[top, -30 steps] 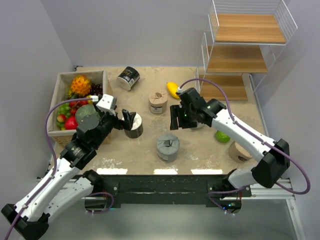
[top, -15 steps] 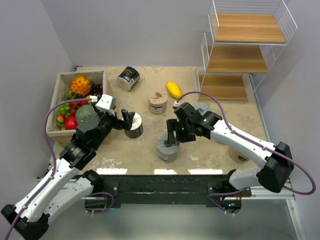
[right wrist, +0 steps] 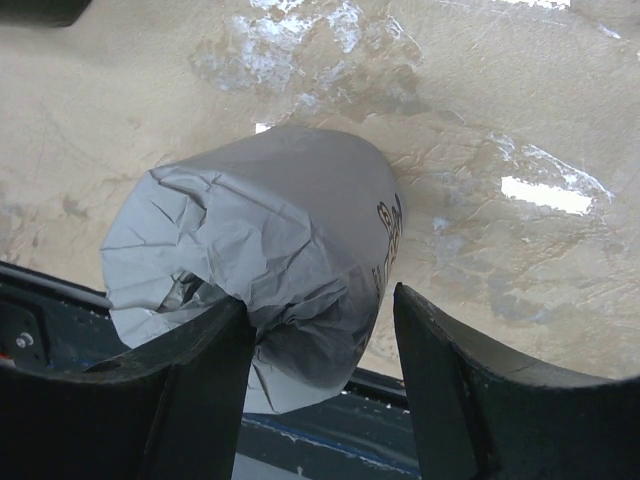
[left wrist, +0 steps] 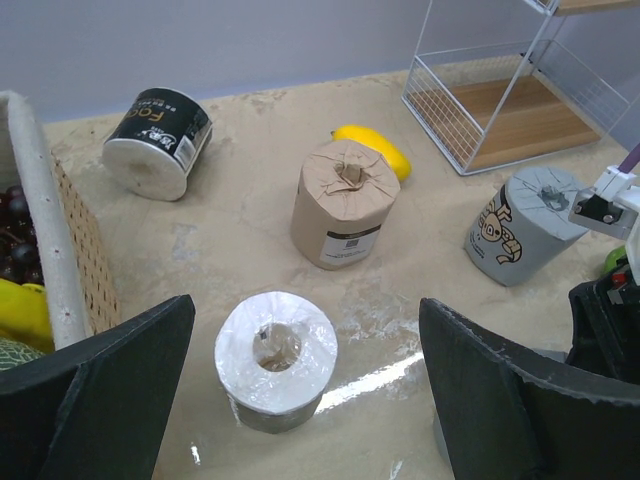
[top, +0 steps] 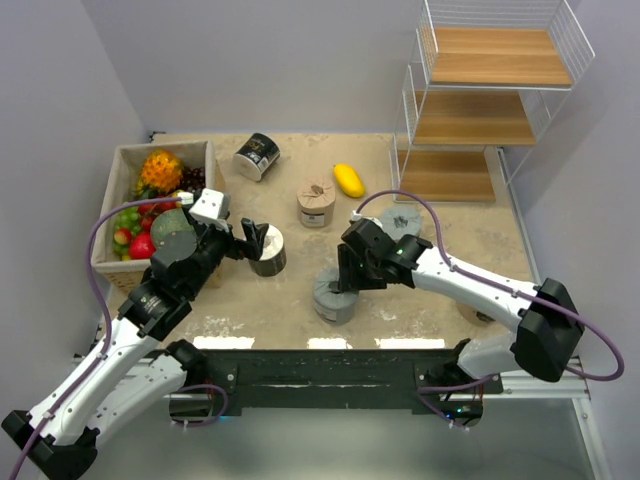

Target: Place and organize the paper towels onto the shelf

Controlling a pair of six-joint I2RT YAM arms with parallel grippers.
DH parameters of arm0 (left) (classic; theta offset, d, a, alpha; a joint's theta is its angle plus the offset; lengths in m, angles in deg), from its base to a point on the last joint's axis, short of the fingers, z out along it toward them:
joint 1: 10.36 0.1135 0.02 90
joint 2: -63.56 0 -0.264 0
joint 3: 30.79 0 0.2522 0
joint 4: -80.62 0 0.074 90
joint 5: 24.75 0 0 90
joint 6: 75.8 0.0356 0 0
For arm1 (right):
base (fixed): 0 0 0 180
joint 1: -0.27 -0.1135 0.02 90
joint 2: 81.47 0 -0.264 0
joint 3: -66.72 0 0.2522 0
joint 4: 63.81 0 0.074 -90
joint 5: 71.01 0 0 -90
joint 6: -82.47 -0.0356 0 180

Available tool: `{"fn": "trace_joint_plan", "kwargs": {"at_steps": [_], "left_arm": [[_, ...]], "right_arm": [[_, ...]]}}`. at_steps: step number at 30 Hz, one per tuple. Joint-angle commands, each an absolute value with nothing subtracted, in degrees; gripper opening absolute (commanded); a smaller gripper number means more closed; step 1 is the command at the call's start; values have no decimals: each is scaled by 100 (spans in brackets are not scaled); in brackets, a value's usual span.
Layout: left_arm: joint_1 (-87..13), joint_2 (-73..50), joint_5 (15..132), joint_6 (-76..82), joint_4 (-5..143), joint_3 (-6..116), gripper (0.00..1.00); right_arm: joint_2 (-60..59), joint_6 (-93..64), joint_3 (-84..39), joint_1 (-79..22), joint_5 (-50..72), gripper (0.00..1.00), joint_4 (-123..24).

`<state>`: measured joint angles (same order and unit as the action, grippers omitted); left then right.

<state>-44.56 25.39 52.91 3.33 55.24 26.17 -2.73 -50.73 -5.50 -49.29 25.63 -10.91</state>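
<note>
A grey paper towel roll stands near the table's front edge. My right gripper is open and lowered over it. In the right wrist view the roll's right side lies between the two fingers of the gripper, the left finger against the wrapping, a gap at the right one. My left gripper is open beside a black roll, which stands white end up below its fingers. A second grey roll, a tan roll and a tipped black roll stand further back. The shelf is far right.
A box of fruit sits at the left edge beside my left arm. A yellow fruit lies between the tan roll and the shelf. Another tan roll is partly hidden under my right arm.
My right gripper has moved down onto the near grey roll. The left arm has not moved.
</note>
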Motion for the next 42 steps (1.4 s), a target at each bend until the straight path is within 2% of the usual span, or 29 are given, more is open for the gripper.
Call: {"fn": "trace_joint_plan", "kwargs": {"at_steps": [1,10,13,16,22,28,34,38,42], "left_arm": [[-4482,2577,5172,374,5710,2638,100],[-4473,2559,5137,374,5693,2638,100],[-4473,2568,5110,374,5693,2638,100],[-4482,2568,5101,374,5702,2630,100],[-4482,2559,5040,374,5693,2638,100],[-4473,2550,4970,357,5693,2638,100],[-4482,2471,4987,357,5693,2638,100],[-4482,2471,4943,357,5667,2630,100],[-4482,2462,4882,357,5675,2621,100]], "right_arm": [[-228,-5411,-505,-5088,3042,61,-1270],[-219,-5657,-312,-5159,3279,52,-1542],[-237,-5719,-320,-5185,3323,43,-1603],[-298,-5675,-566,-5176,3393,35,-1446],[-623,-5605,-1427,-5185,3534,29,-1006],[-800,-5386,-2674,-5176,4007,29,-339],[-405,-4630,-4879,-5036,5300,30,593],[-114,-3981,-6398,-4415,5661,31,761],[61,-3505,-7166,-3455,5406,31,472]]}}
